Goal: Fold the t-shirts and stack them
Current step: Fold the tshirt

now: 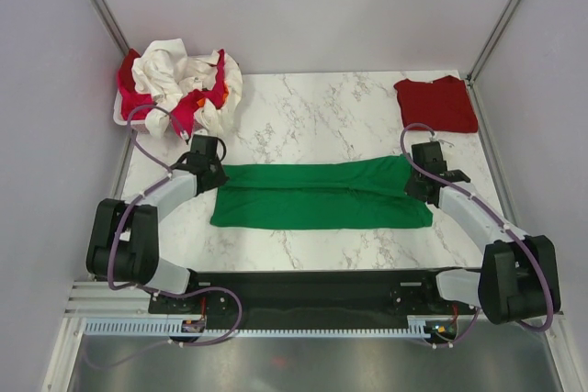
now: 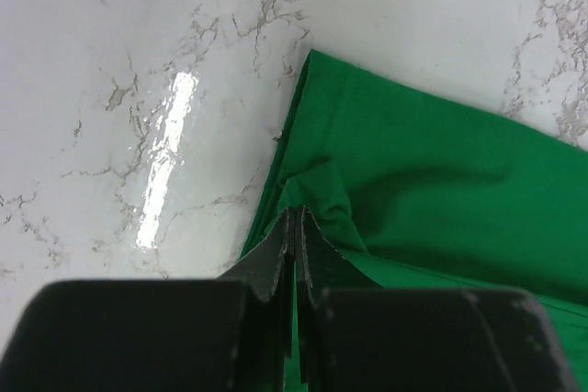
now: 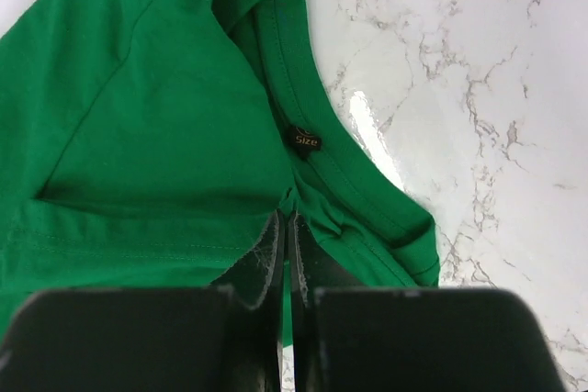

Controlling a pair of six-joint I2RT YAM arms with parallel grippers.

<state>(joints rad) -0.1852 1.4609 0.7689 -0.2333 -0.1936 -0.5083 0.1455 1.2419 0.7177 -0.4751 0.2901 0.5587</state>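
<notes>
Left gripper (image 2: 296, 219) pinched closed on left end of green t-shirt (image 1: 322, 195); right gripper (image 3: 285, 219) clamped tight on collar end. Shirt lies folded lengthwise, stretched across middle of marble table (image 1: 312, 117). Far right corner: folded dark red t-shirt (image 1: 437, 104).

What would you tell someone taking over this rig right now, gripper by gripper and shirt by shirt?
Left gripper: shut, pinching the left end of the green t-shirt.
Right gripper: shut, pinching its collar end.
Green t-shirt: folded lengthwise into a long band across the middle of the table.
Dark red t-shirt: folded, far right corner.
Cream-white t-shirt and pinkish red t-shirt: crumpled in a heap, far left corner.
Done: one shirt folded, green partly folded.
Left: finish the green, stack it, fold the heap.
</notes>
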